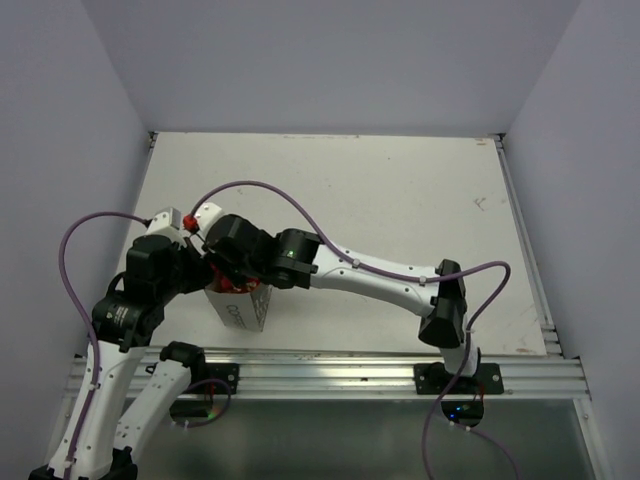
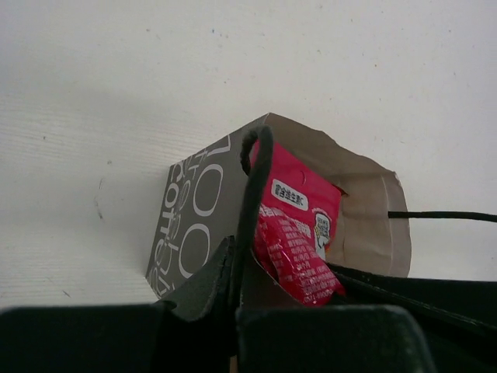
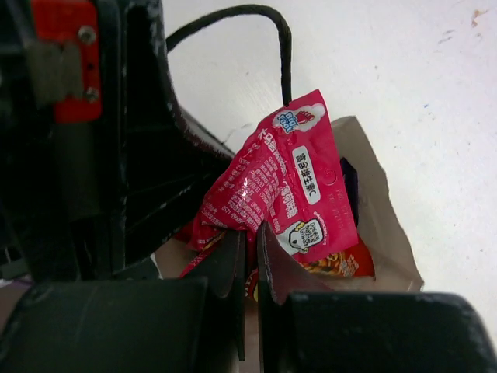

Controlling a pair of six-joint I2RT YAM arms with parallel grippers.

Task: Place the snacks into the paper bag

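The paper bag (image 1: 240,308) stands upright near the table's front left, grey lettering on its side (image 2: 194,217). My left gripper (image 2: 233,263) is shut on the bag's near rim beside the dark cord handle (image 2: 256,175). My right gripper (image 3: 250,242) is shut on the lower edge of the pink-red sachet (image 3: 289,183) and holds it in the bag's mouth; the sachet also shows in the left wrist view (image 2: 299,233). Under it, inside the bag (image 3: 384,233), lie the orange-yellow bag (image 3: 342,264) and a sliver of the purple packet (image 3: 351,186). The red chip bag is hidden.
Both wrists crowd together over the bag (image 1: 225,265). My left gripper's black body (image 3: 93,148) fills the left of the right wrist view. The white table (image 1: 400,190) stretches behind and right, with walls around it and a metal rail (image 1: 350,365) at the front.
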